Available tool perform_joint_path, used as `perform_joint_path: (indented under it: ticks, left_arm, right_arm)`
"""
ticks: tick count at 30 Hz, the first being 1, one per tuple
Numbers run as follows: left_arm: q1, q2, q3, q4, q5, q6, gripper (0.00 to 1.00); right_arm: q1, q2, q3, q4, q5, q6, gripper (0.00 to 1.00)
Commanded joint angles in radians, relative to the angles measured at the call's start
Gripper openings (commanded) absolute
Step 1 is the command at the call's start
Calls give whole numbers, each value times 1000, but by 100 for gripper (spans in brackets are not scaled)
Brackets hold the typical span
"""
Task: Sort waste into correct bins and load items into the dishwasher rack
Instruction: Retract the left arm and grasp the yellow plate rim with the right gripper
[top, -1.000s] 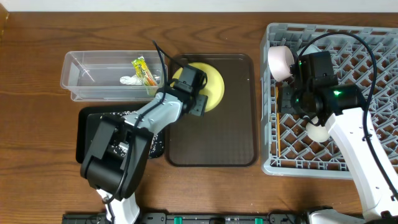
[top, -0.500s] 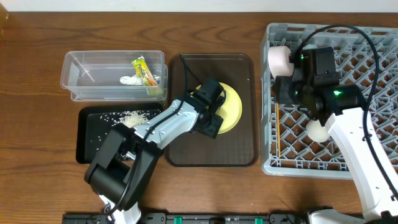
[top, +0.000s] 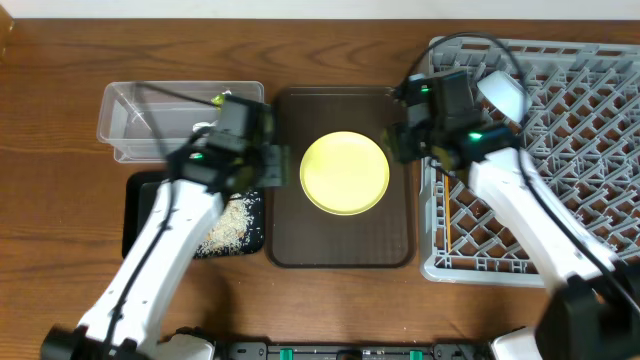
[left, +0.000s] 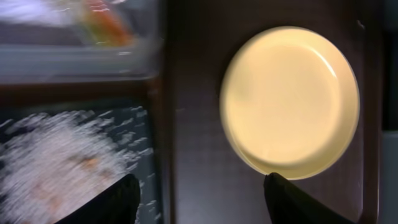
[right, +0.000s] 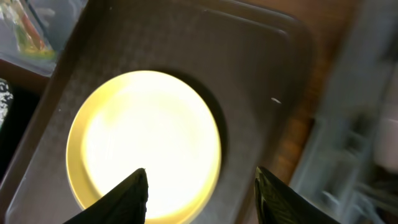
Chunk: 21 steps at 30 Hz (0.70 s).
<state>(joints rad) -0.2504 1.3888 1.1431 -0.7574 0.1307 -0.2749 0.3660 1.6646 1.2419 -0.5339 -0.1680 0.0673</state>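
Left of the brown serving tray (top: 340, 250) stand the bins: the clear tub (top: 130, 125) by its far corner and the black tray (top: 140, 215) by its near corner, the latter holding the rice scraps (top: 228, 222). The left gripper (left: 199, 199) hangs over the serving tray's left rim, its jaws apart and empty.

The yellow plate (top: 345, 172) lies flat on the middle of the serving tray. It is round, so it has no long axis to align with. It sits to the right of the left gripper's line, partly ahead of its right finger.

The right gripper (right: 200, 193) hovers at the serving tray's far right corner, jaws apart and empty, with the plate's edge directly between and ahead of its fingers.

The dishwasher rack (top: 580, 150) adjoins the serving tray's right side. The right arm therefore looks better placed to take the plate. Because the plate rests flush on the tray's textured surface, a grip probably has to be at the rim. There is bare tray all round it.
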Motion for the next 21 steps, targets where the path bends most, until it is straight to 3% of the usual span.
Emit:
perform_joint_path:
  ticks: [1,6,12,15,19,21]
  left_arm:
    - [79,-44,0,-26,-11,-42,69]
    - [164,-63,0,-48,-8,-45,72]
    - [175,-63,0,-54,-8,-45,72]
    - [175,-63,0,-54,-8,-45,72]
    - [175,-63,0,-54,-8,-45,72]
    - [175,-63,-1,-54,-8,-45,72]
  right_arm:
    - [32,92,13,27,51,26,52]
    - [59,212,13,53,161,87,50]
    - [62,303,13,48,178,146,40]
    - [66,318,13,34,147,146,28]
    - [75,323,13,24,148,158,2]
    - [74,316,13,21,148,193,1]
